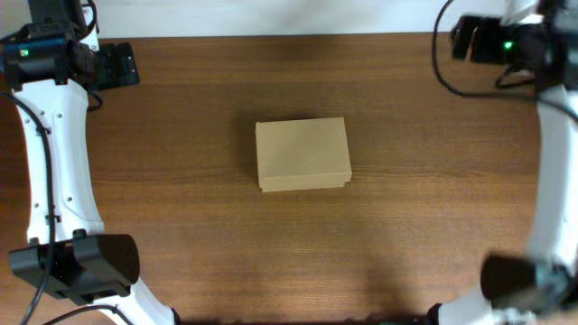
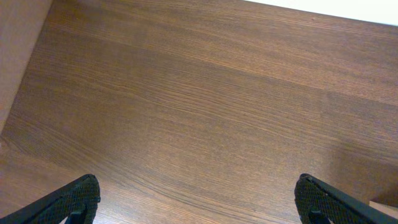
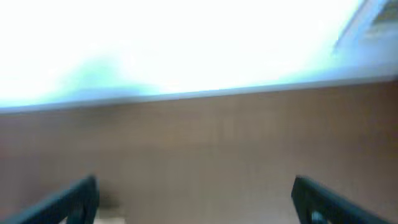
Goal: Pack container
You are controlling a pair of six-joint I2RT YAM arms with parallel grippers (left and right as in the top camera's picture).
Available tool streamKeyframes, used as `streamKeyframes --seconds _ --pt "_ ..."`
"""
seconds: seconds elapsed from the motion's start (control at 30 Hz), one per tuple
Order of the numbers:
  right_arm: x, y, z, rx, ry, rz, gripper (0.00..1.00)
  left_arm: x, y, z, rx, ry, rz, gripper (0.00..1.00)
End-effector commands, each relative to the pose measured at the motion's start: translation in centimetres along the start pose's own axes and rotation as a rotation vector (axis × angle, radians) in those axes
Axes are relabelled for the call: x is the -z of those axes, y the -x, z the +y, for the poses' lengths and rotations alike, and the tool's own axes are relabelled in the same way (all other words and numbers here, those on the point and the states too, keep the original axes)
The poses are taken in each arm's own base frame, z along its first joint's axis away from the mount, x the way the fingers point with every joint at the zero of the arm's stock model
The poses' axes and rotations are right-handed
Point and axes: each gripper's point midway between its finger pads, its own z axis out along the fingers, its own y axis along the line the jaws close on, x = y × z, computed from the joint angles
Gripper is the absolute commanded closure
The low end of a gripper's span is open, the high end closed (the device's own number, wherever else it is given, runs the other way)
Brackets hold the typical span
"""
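- At the middle of the wooden table (image 1: 181,199) sits the container (image 1: 302,153), a plain tan cardboard box, lying flat with its lid down.
- Up at the far left corner, there's my left gripper (image 1: 116,65), well apart from the box.
- My left fingers (image 2: 78,200) are spread wide, holding nothing, with only dark wood grain below them.
- Across at the far right corner is my right gripper (image 1: 465,38), also well apart from the box.
- My right fingers (image 3: 71,200) are spread wide too, pinching nothing.
- The right wrist view is blurred: brown tabletop, then a bright white band past its far edge.
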Motion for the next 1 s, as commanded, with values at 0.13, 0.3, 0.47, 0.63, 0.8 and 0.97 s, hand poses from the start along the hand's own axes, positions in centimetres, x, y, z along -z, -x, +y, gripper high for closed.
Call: streamKeyframes --seconds 0.13,0.3,0.47,0.63,0.8,0.97 --pt "9.1 -5.1 3.0 -0.031 0.098 -0.242 0.01 0.1 0.2 0.1 0.001 0.000 -0.008 0.00" --pt "11.5 -12.6 3.2 -0.009 0.104 -0.346 0.01 0.1 0.2 0.1 0.001 0.000 -0.008 0.00" --pt "12.0 -19.7 3.2 0.012 0.108 -0.441 0.01 0.1 0.2 0.1 0.001 0.000 -0.008 0.00" --pt "10.9 -23.5 2.9 0.037 0.115 -0.561 0.01 0.1 0.2 0.1 0.001 0.000 -0.008 0.00" --pt "8.9 -25.8 2.4 0.034 0.105 -0.555 0.01 0.1 0.2 0.1 0.001 0.000 -0.008 0.00" --pt "7.8 -27.0 1.9 0.029 0.081 -0.526 0.01 0.1 0.2 0.1 0.001 0.000 -0.008 0.00"
